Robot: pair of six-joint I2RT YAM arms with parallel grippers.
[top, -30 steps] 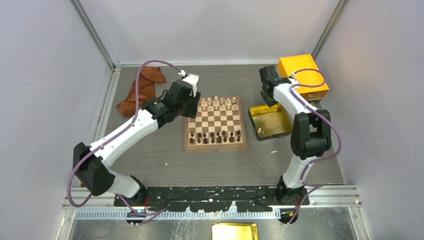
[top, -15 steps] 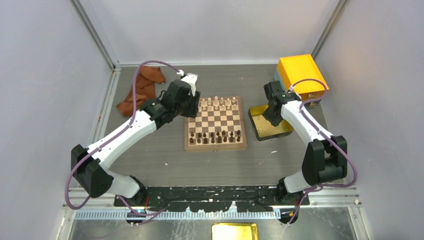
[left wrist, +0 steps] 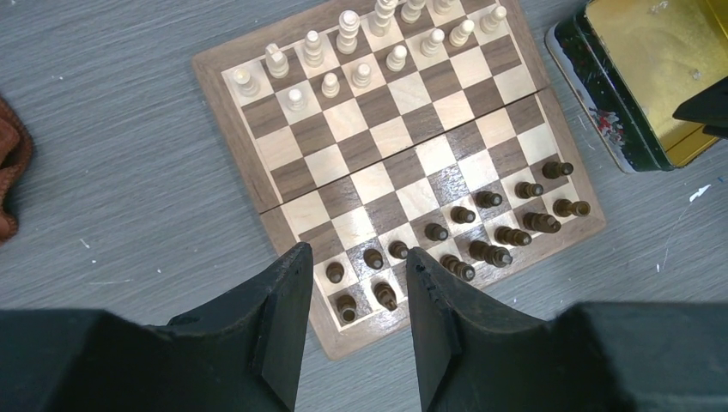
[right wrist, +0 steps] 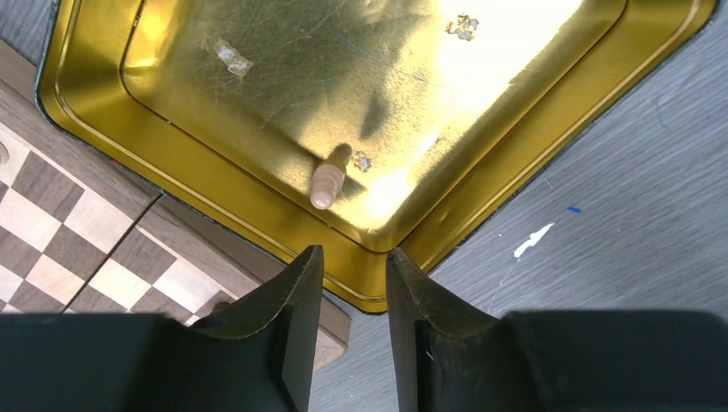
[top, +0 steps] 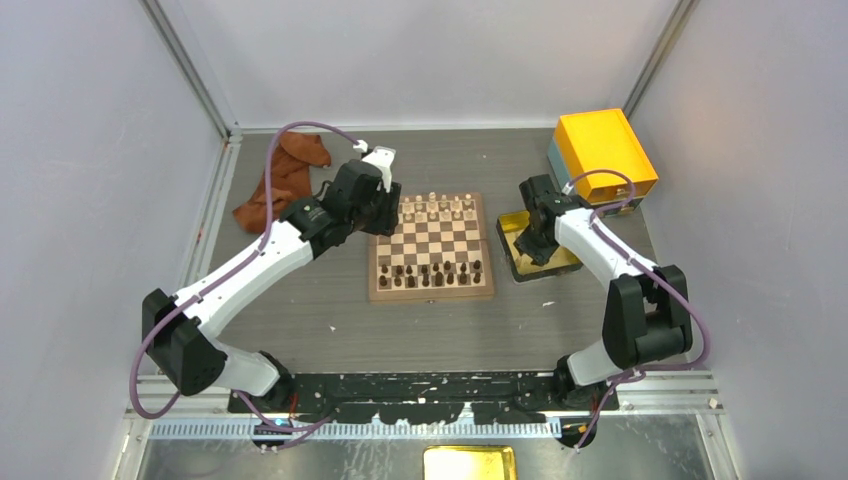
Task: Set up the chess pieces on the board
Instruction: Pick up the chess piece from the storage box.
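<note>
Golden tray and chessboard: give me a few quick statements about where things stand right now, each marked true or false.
1. One cream pawn lies on its side in the golden tray. True.
2. The right fingers are shut on that pawn. False: they are open and empty, over the tray's rim.
3. The dark chessmen stand on the chessboard. True.
4. The left fingers hold a cream piece. False: they are open and empty.
</note>
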